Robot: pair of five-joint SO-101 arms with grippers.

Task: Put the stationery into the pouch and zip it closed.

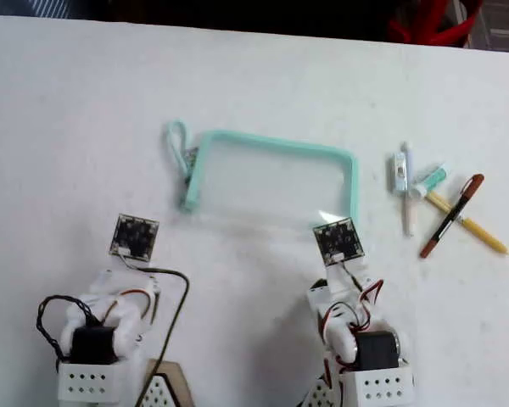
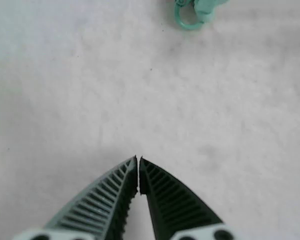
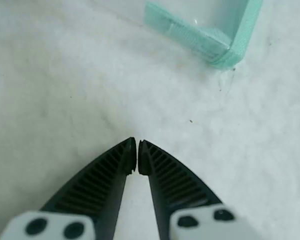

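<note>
Since lying loose toward the right edge of the table [image 1: 68, 85], near the pouch [image 1: 271, 178], treat the pens [image 1: 448, 219] as light, stiff, prone to roll; pinch each mid-barrel. Expect a soft, slippery pouch mid-table. Note left gripper [image 2: 138, 172] and right gripper [image 3: 138, 157] pinched closed, empty, toward the near edge.

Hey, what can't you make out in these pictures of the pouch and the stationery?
- Pouch zipper, high view: too small to tell open or zipped.
- Pouch corner, right wrist view: rest cut off by the frame edge.
- White stationery piece, high view: too blurred to name.
</note>
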